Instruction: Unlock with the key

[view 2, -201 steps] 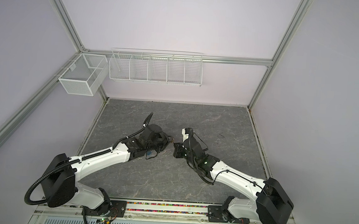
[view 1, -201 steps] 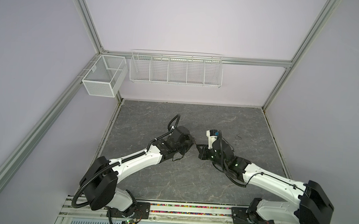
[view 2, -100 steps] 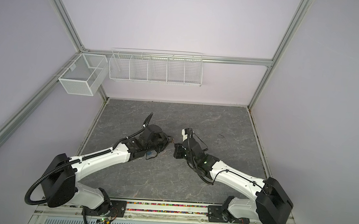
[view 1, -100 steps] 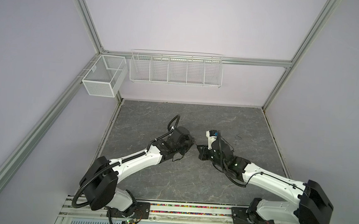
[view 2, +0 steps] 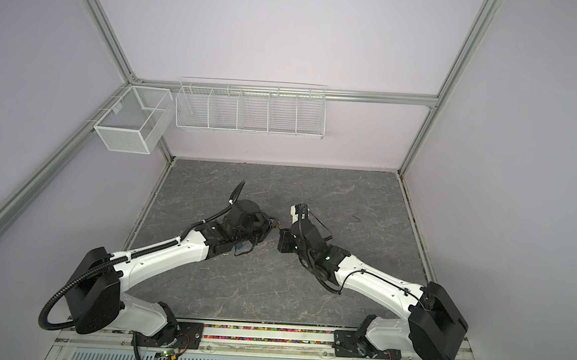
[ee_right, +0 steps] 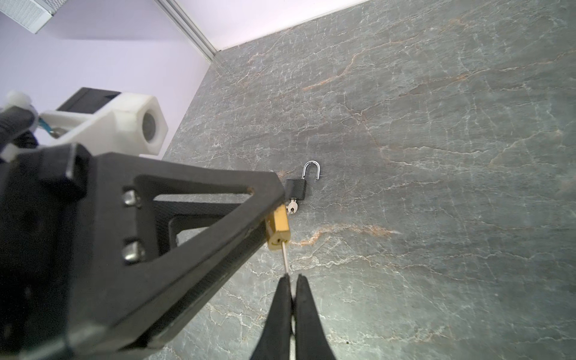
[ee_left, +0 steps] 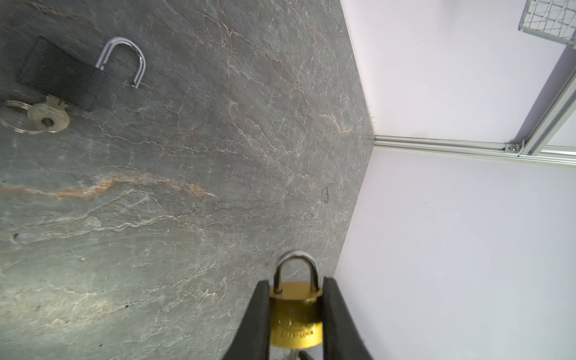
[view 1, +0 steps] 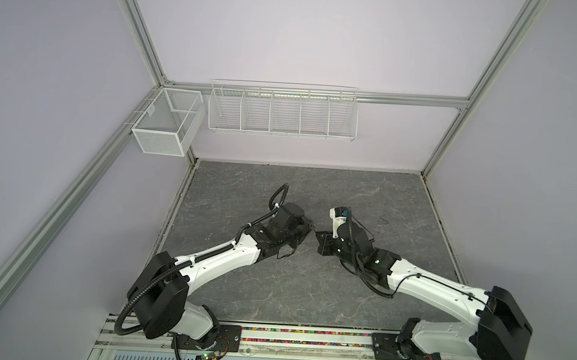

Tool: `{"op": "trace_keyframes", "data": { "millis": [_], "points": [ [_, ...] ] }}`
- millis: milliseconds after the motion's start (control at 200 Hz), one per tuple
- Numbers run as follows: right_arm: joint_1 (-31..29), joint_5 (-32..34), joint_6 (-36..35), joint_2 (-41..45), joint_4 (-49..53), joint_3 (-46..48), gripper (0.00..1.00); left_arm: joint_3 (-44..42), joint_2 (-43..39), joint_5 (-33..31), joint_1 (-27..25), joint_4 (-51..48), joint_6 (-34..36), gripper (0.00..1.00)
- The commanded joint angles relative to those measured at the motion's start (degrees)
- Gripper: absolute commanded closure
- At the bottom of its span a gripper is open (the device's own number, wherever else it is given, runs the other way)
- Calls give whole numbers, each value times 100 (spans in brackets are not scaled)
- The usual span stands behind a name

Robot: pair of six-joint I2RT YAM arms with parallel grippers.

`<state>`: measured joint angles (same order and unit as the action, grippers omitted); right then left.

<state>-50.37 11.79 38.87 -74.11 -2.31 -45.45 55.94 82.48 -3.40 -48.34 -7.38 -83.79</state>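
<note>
While grasping the brass padlock (ee_left: 296,324) by both flanks in the left hand (ee_left: 296,282), holds it raised off the desk (ee_left: 187,187), with the shackle (ee_left: 297,258) pointing away from the wrist and both of its legs seated in the body, so not yet unlocked. At the brass padlock's bottom face, meets the keyway with the thin blade of the key (ee_right: 284,258), tip at or just inside the slot; cannot tell how deep. On the far side of the key from the brass padlock, pinches the other end in the right hand (ee_right: 292,276), clenched tight on the metal. Elsewhere on the desk, well apart from the brass padlock, leaves alone a black padlock (ee_left: 60,74), already sprung open, with a second key (ee_left: 50,117) in its base. Judged as the insertion step, roughly midway, with the lock secured, the key lined up and the turn not made. Next calls for pushing the key straight along the keyway until fully home, bracing the brass padlock in the left hand against that push, then twisting the right wrist about the blade's axis, then drawing the shackle out. Needs blade and slot kept in line, or else risks jamming the blade or levering the brass padlock out of the pads
</note>
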Motion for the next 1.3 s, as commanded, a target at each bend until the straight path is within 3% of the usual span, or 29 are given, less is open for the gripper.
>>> {"op": "trace_keyframes", "data": {
  "millis": [0, 355, 800, 1144, 1294],
  "points": [
    [-26, 144, -74, -7, 99, -104, 94, -74, -210, -82, -9, 82, -103, 100],
    [-30, 35, -99, -57, 92, -334, 94, -53, -158, -61, -9, 86, -103, 100],
    [-46, 492, 44, -353, 632, -708, 94, -56, -253, -81, -36, 49, -278, 100],
    [-9, -763, 471, -624, 424, -1277, 94, -18, -311, -34, -112, -16, -84, 100],
    [-11, -1006, 708, -652, 396, -1460, 94, -81, -318, 94, -176, -3, 31, 100]
  ]
}}
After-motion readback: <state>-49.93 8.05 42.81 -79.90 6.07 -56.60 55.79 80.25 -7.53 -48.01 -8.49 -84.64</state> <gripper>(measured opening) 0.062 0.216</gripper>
